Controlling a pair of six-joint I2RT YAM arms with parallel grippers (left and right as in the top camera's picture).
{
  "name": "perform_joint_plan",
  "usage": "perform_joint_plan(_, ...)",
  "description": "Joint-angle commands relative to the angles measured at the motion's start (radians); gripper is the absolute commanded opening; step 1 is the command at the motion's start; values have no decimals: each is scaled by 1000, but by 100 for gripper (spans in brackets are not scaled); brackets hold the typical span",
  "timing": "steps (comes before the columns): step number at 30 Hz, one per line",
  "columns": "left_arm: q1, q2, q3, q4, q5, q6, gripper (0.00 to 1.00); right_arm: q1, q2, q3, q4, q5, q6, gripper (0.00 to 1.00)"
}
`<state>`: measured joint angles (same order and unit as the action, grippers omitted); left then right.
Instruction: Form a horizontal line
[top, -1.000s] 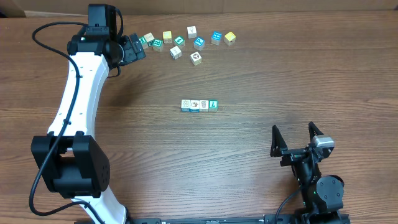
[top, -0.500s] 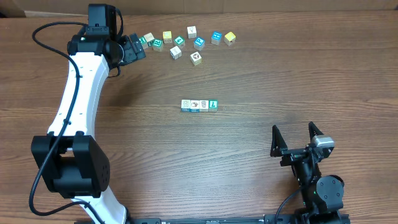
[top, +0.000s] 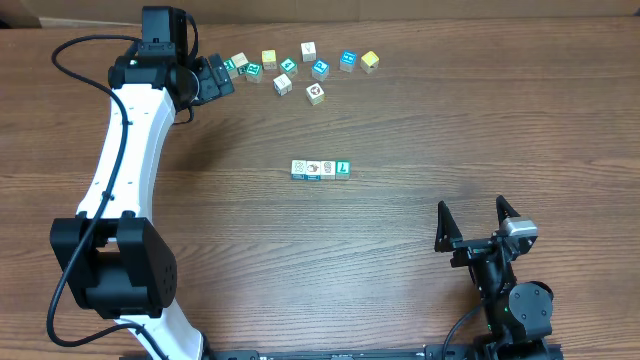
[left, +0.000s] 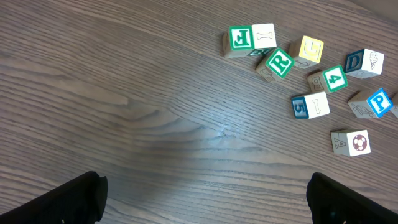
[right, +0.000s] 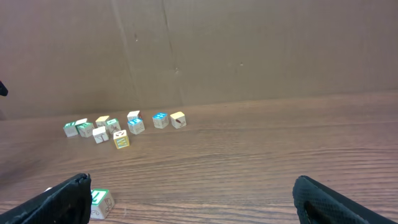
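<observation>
The horizontal line (top: 321, 170) of four tiny cubes lies at the table's middle: three white-faced picture cubes and a green cube with a white L (top: 343, 168) at its right end. That L cube shows at the lower left of the right wrist view (right: 99, 202). My left gripper (top: 216, 78) is open and empty at the far left, just left of the loose cubes; its fingertips frame bare wood (left: 202, 202). My right gripper (top: 475, 222) is open and empty near the front right edge, well apart from the line (right: 193, 199).
Several loose cubes (top: 300, 68) are scattered along the far edge, among them yellow ones (top: 370, 60) and a white one with a ball picture (top: 315, 94). They show in the left wrist view (left: 305, 68) and in the right wrist view (right: 121, 127). A cardboard wall (right: 249, 50) stands behind.
</observation>
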<state>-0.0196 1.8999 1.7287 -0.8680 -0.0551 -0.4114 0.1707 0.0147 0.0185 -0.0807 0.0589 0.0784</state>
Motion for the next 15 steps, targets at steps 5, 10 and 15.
perform_joint_plan(5,-7,-6,8,2,3,9,100,-5,-12,-11,3,-2,-1,100)
perform_joint_plan(10,-7,-6,8,-33,-22,31,100,-5,-12,-11,3,-2,-1,100)
perform_joint_plan(15,-7,-45,7,-145,-34,69,100,-5,-12,-11,3,-2,-1,100)
